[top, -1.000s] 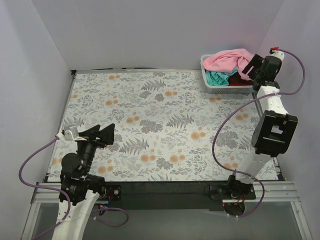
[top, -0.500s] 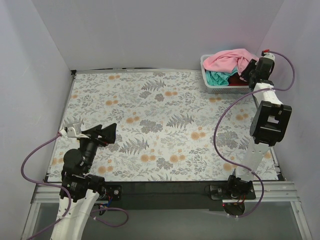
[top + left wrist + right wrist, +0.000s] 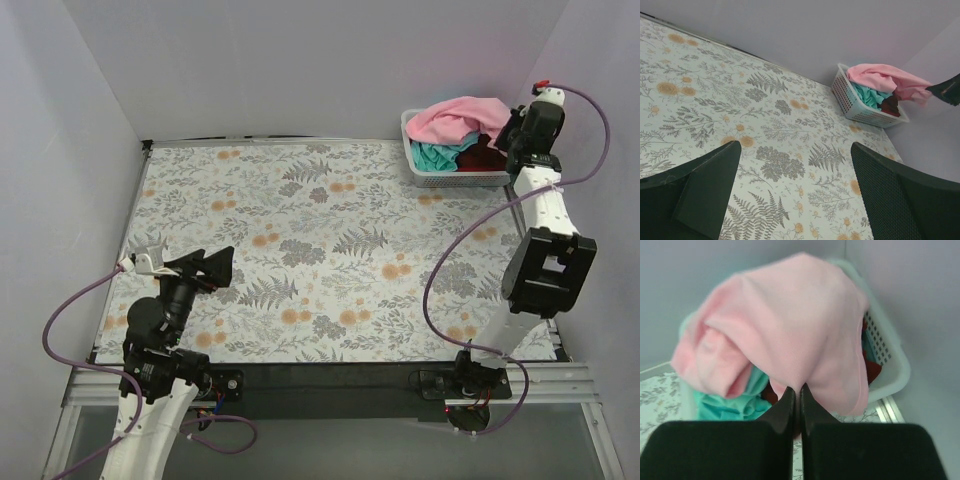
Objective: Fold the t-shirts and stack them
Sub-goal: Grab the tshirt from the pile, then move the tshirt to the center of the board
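Note:
Three t-shirts lie heaped in a white basket [image 3: 440,181] at the table's far right corner. The pink t-shirt [image 3: 455,119] lies on top, over a teal one [image 3: 436,154] and a dark red one [image 3: 482,157]. My right gripper [image 3: 506,133] is at the basket's right end, shut on a fold of the pink t-shirt [image 3: 790,325]. In the right wrist view its jaws [image 3: 797,389] are pressed together with the pink cloth pinched at their tips, teal cloth [image 3: 735,402] below. My left gripper [image 3: 215,266] hovers open over the near left of the table, holding nothing.
A floral cloth [image 3: 320,240] covers the table. Grey walls close in on three sides, and the right wall stands close behind the basket. The right arm's elbow [image 3: 545,270] hangs over the table's right edge. In the left wrist view the basket [image 3: 850,102] appears far off.
The right gripper has closed from wide open onto the pink t-shirt's fold, and its wrist shifted slightly at the basket. The left arm has stayed where it was.

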`<action>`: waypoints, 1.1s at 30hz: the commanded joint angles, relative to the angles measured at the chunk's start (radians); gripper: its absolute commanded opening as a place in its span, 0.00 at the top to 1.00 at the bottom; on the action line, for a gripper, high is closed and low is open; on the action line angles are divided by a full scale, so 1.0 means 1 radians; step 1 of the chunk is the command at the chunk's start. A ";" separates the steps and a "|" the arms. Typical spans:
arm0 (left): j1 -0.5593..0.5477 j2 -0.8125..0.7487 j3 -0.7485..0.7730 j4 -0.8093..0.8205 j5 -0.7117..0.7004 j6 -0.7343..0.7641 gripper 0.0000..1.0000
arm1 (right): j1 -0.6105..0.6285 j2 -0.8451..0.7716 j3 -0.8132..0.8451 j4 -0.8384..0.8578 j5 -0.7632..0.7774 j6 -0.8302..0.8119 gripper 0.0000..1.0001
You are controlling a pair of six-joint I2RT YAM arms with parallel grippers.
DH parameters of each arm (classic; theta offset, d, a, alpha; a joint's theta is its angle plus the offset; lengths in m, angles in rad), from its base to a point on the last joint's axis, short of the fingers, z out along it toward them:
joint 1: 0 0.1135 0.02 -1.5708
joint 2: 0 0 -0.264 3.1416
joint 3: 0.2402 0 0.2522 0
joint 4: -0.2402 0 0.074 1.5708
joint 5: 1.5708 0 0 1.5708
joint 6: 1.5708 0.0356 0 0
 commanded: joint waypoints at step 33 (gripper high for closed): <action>-0.014 0.169 0.054 -0.100 0.114 -0.039 0.08 | 0.938 -0.750 -0.706 -0.565 -0.024 0.034 0.39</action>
